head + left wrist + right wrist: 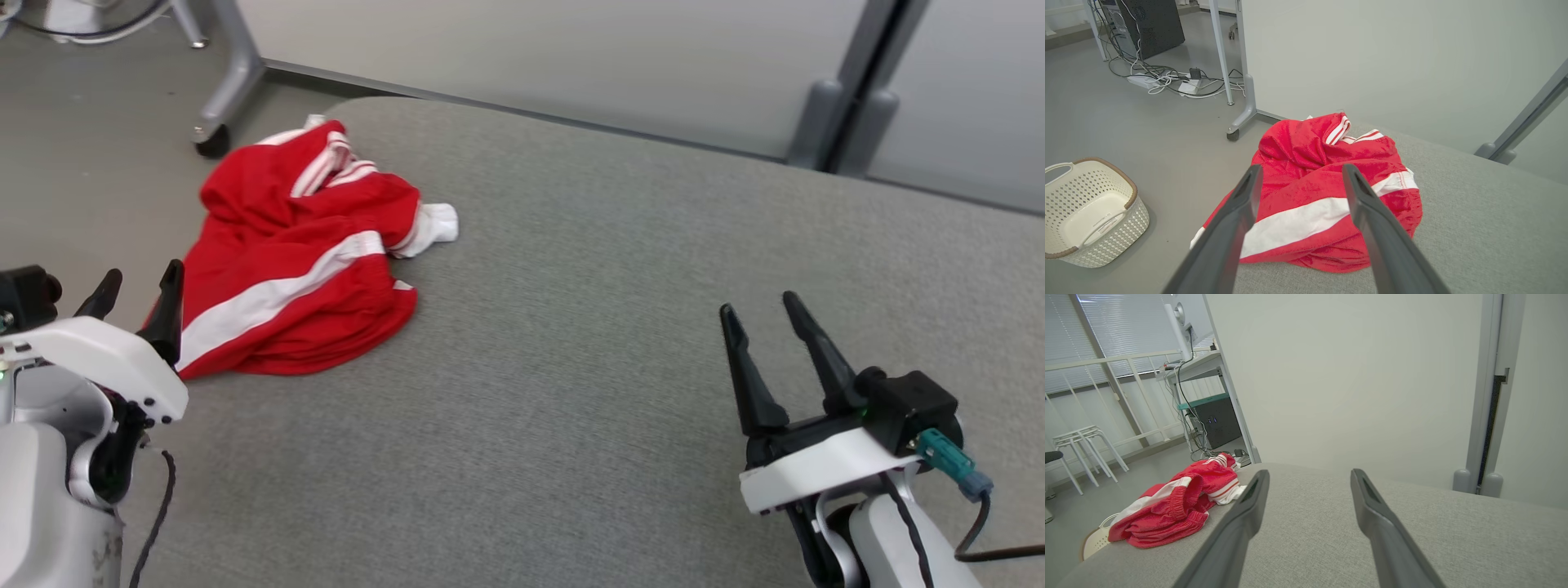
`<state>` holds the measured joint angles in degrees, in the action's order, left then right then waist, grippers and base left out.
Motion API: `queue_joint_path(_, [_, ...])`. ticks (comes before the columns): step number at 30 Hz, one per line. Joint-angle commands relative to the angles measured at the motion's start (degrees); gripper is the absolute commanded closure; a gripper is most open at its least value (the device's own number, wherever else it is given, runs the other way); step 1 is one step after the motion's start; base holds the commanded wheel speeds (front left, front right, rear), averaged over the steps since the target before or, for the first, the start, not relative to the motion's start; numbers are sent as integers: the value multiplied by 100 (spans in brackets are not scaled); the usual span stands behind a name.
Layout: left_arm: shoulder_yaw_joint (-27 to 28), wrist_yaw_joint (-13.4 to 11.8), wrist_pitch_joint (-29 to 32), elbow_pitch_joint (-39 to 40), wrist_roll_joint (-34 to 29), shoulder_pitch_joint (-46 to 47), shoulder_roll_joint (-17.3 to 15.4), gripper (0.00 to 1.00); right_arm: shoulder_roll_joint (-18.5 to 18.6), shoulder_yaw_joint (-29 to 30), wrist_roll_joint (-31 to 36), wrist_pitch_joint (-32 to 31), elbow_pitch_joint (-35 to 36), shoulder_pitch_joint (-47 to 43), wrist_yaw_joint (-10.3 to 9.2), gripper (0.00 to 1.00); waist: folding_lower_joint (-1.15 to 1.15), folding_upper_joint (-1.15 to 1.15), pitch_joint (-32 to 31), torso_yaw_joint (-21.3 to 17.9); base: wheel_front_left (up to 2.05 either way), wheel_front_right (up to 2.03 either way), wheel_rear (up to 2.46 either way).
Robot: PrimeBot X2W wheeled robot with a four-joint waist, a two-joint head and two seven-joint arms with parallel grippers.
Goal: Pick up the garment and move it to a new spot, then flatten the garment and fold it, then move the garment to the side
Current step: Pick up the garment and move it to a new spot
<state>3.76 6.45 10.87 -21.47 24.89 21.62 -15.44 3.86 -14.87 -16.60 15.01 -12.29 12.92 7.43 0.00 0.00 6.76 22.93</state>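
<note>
The left tool (141, 273) sits at the left edge of the worktop (612, 327), fingers apart and empty, with its tips just beside the near end of the garment (294, 269). The right tool (758, 305), also spread and empty, stands well apart toward the right edge. The crumpled red garment runs from the left tool toward the far left corner, partly overhanging the left edge. The left arm is the nearer one for the pick.
</note>
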Motion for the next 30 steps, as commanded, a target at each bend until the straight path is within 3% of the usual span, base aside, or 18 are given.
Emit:
queue_joint_path(1, [-8, 52, 142, -283, 183, 259, -66, 0, 93, 17, 51, 25, 11, 110, 11, 0, 0, 0, 305, -337, 0, 0, 0])
queue_joint_path(6, [-292, 98, 527, -1168, 528, 700, -181, 0, 159, 25, 64, 24, 95, 290, 11, 0, 0, 0, 611, -697, 0, 0, 0])
queue_joint_path(13, [-762, 104, 521, -2062, 919, 904, -124, 0, 205, 86, 51, 19, 149, 439, 11, 0, 0, 0, 874, -980, 0, 0, 0])
queue_joint_path(18, [-1439, 102, 951, -2814, 1443, 798, -38, 0, 193, 107, 18, 19, 170, 531, 11, 0, 0, 0, 964, -1114, 0, 0, 0])
queue_joint_path(24, [-1823, 97, 603, -3024, 1795, 880, -196, 0, 172, 138, 26, 19, 137, 554, 11, 0, 0, 0, 952, -1128, 0, 0, 0])
queue_joint_path(26, [-1895, 97, 337, -3025, 1862, 984, -296, 100, 160, 141, 25, 19, 127, 555, 11, 0, 0, 0, 933, -1122, 0, 0, 0])
queue_joint_path(30, [-2144, 98, -6, -2995, 1996, 1086, -431, 100, 126, 131, -3, 19, 104, 549, 11, 0, 0, 0, 852, -1113, 0, 0, 0])
